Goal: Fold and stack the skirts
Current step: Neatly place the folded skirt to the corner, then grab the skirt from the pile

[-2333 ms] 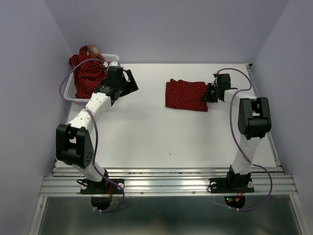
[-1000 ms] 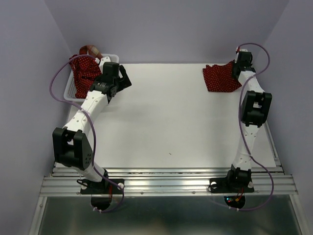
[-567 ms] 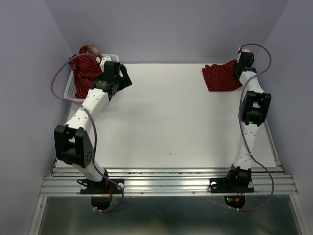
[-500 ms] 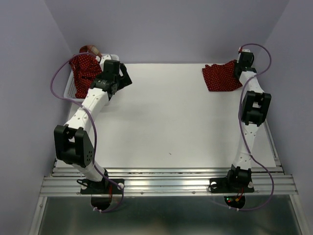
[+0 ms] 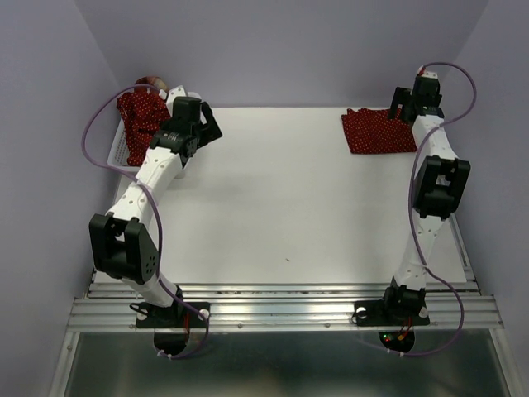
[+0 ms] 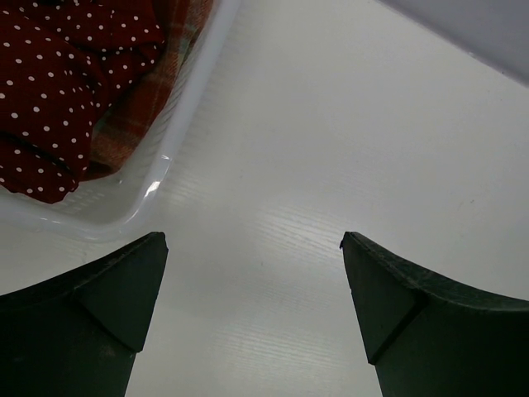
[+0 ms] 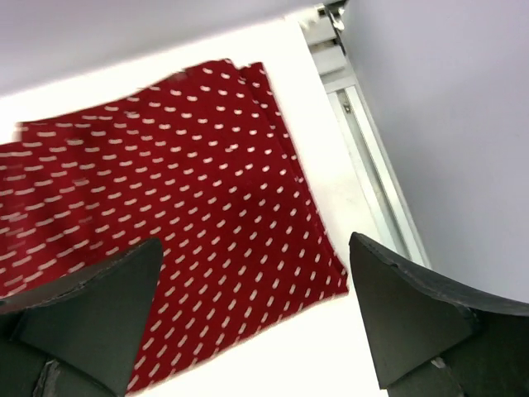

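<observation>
A folded dark red polka-dot skirt (image 5: 376, 132) lies flat at the table's far right corner. My right gripper (image 5: 402, 105) hangs just above its right edge, open and holding nothing. The right wrist view shows that skirt (image 7: 165, 190) below the spread gripper (image 7: 254, 248). Another dotted red skirt (image 5: 142, 112) lies crumpled in the white basket (image 5: 124, 155) at the far left, with a plaid skirt (image 6: 136, 116) under it. My left gripper (image 5: 207, 124) stands open over bare table just right of the basket. In the left wrist view the gripper (image 6: 254, 241) is empty beside the basket's rim (image 6: 165, 157).
A metal rail (image 7: 364, 157) and the lilac side wall (image 5: 496, 124) run close along the folded skirt's right side. The back wall stands right behind both the skirt and the basket. White table (image 5: 281, 198) spreads between the two arms.
My right gripper has opened and let go of the folded skirt, then lifted slightly. The skirt now lies flat. The left arm has edged a little closer to the basket.
</observation>
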`<state>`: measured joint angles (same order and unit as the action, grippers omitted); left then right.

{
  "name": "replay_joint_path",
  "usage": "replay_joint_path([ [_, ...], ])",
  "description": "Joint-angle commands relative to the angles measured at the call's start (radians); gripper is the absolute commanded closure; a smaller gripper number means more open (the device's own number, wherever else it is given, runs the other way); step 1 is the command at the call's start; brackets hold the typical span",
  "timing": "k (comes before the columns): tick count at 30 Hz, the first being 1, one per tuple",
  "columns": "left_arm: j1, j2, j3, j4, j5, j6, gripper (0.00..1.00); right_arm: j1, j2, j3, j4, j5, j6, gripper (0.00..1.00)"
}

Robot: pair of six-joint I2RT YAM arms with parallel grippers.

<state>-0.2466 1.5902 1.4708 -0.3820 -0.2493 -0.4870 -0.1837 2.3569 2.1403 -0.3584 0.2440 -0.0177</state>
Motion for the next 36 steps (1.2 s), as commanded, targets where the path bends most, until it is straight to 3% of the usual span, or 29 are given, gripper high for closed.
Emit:
replay_joint_path([
  [1,0.004,-0.091,0.003,0.011,-0.047,0.002,0.01,-0.007,-0.188,-0.08,0.038,-0.118,0.11,0.0],
  [7,0.021,-0.147,-0.035,0.029,-0.097,-0.01,0.01,0.003,-0.474,-0.414,0.136,-0.386,0.202,0.0],
  [14,0.187,-0.047,0.04,0.009,-0.085,-0.033,0.01,0.032,-0.642,-0.686,0.202,-0.45,0.278,0.0],
  [17,0.292,0.06,0.169,-0.112,-0.062,-0.065,0.01,0.032,-0.666,-0.738,0.208,-0.451,0.288,0.0],
  [20,0.335,0.131,0.177,-0.117,-0.058,-0.046,0.01,0.032,-0.657,-0.74,0.164,-0.417,0.26,0.0],
  [25,0.348,0.232,0.21,-0.097,0.024,-0.005,0.01,0.032,-0.651,-0.747,0.156,-0.374,0.251,0.0],
  [29,0.356,0.339,0.267,-0.192,-0.059,-0.045,0.03,0.032,-0.634,-0.737,0.136,-0.371,0.239,0.0],
  [30,0.36,0.35,0.275,-0.192,-0.062,-0.044,0.12,0.032,-0.633,-0.734,0.128,-0.367,0.231,0.0],
  [31,0.363,0.362,0.279,-0.189,-0.058,-0.039,0.35,0.032,-0.633,-0.731,0.122,-0.359,0.226,0.0],
  [32,0.363,0.366,0.287,-0.187,-0.054,-0.033,0.52,0.032,-0.633,-0.731,0.113,-0.357,0.22,0.0],
  [34,0.366,0.372,0.334,-0.199,-0.054,-0.027,1.0,0.032,-0.643,-0.735,0.11,-0.348,0.211,0.0],
  [36,0.366,0.36,0.365,-0.202,-0.051,-0.021,1.0,0.032,-0.651,-0.74,0.107,-0.342,0.205,0.0],
])
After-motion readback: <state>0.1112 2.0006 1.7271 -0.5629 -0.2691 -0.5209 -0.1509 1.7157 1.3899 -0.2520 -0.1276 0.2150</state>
